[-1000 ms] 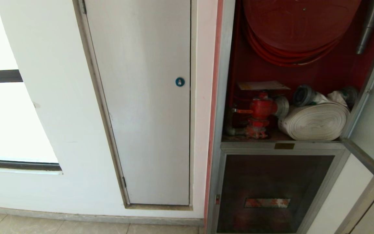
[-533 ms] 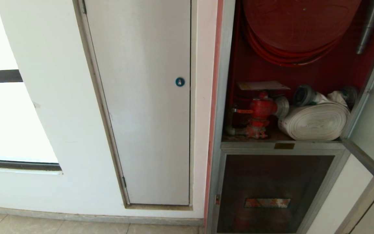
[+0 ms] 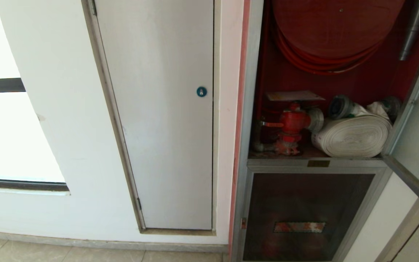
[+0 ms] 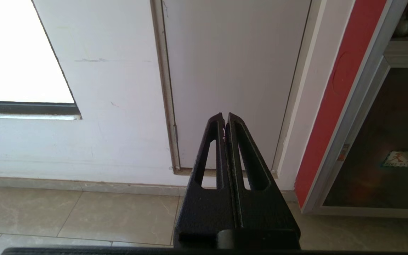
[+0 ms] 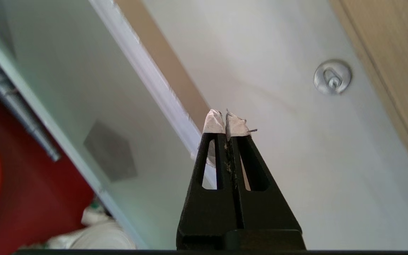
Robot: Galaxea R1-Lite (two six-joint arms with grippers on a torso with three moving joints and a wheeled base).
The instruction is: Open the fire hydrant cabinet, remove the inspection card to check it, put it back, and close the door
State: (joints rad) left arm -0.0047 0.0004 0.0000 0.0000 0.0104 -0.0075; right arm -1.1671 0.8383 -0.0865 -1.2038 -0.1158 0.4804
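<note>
Two doors side by side here: on the left the plain white door [image 3: 162, 120] with the blue lock [image 3: 201, 91], then the fire hydrant cabinet [image 3: 247, 109] with the inspection card [image 3: 294, 95] lying flat above the red valve [image 3: 291, 125]. Furthest right, the door [image 3: 418, 145] hangs open. Left gripper [image 4: 225, 118] is pinched together, parked low near the floor — right gripper [image 5: 227, 120] (taped tips) is closed on nothing, just beside the open door's edge.

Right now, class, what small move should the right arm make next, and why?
Probably swing the right gripper away from the door toward the inspection card, opening its fingers: the door stands open, the card lies atop the red valve, and the gripper is shut, empty. Unless the card was already checked.
</note>
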